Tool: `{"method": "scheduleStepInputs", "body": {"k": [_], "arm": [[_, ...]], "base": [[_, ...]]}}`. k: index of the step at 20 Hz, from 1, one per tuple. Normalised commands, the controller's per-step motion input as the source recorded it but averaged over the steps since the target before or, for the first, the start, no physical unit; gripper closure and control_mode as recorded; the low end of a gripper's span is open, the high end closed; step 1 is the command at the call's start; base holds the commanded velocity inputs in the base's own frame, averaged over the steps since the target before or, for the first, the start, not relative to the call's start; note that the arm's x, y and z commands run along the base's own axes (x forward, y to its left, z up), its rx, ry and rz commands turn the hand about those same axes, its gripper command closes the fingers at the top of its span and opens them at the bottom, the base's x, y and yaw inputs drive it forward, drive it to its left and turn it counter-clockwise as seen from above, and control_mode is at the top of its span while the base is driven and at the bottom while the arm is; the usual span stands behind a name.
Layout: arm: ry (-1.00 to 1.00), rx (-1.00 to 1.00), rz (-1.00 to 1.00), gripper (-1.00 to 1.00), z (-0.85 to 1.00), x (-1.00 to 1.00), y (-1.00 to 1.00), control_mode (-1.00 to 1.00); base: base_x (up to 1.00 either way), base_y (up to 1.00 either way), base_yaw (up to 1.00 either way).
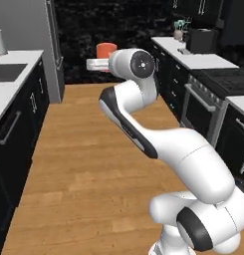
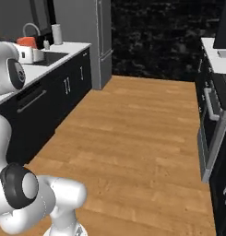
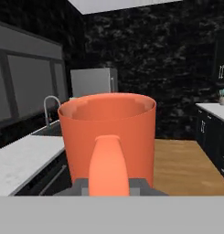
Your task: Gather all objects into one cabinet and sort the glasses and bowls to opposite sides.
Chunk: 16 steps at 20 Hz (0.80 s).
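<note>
The gripper (image 1: pixel 97 63) is holding one orange mug (image 3: pixel 107 137) up in the air, out over the wood floor (image 1: pixel 88 169) in the middle of the kitchen. In the hand view the mug is very close, standing upright, with its loop handle turned toward the camera, and the jaws are closed on its lower part. So I think the job is somewhere in the middle: one mug has been picked up and is being carried, but it is not in a cabinet yet. The other two mugs and the bowl cannot be seen here, so I cannot tell if they are put away already. The cabinet it should go to is not clear either; dark upper cabinets (image 1: pixel 198 7) sit high on the far right, but I cannot say one of them is the right one. Around the robot there is a white counter with a sink (image 2: pixel 52 57) and a tap on one side, and a counter with a stove and oven (image 1: pixel 208 99) on the other. A grey fridge (image 2: pixel 103 41) stands near the black back wall. A vase of flowers (image 1: pixel 179 30) sits on the far counter and should stay there. The floor ahead looks open, so nothing is blocking the arm right now. The arm still has to lift the mug up to a shelf, and the door could get in the way.
</note>
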Motion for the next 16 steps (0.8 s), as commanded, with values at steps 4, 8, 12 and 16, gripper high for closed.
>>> {"method": "scheduleStepInputs", "body": {"k": [4,8,12,16], "arm": [[0.0,0.0,0.0,1.0,0.0,0.0,0.0,1.0],[0.0,0.0,0.0,1.0,0.0,0.0,0.0,1.0],[0.0,0.0,0.0,1.0,0.0,0.0,0.0,1.0],[0.0,0.0,0.0,1.0,0.0,0.0,0.0,1.0]], "base": [[-0.06,-0.2,-0.68],[0.0,0.0,-0.67],[-0.02,-0.04,-0.63],[-0.08,-0.19,-0.61]]}}
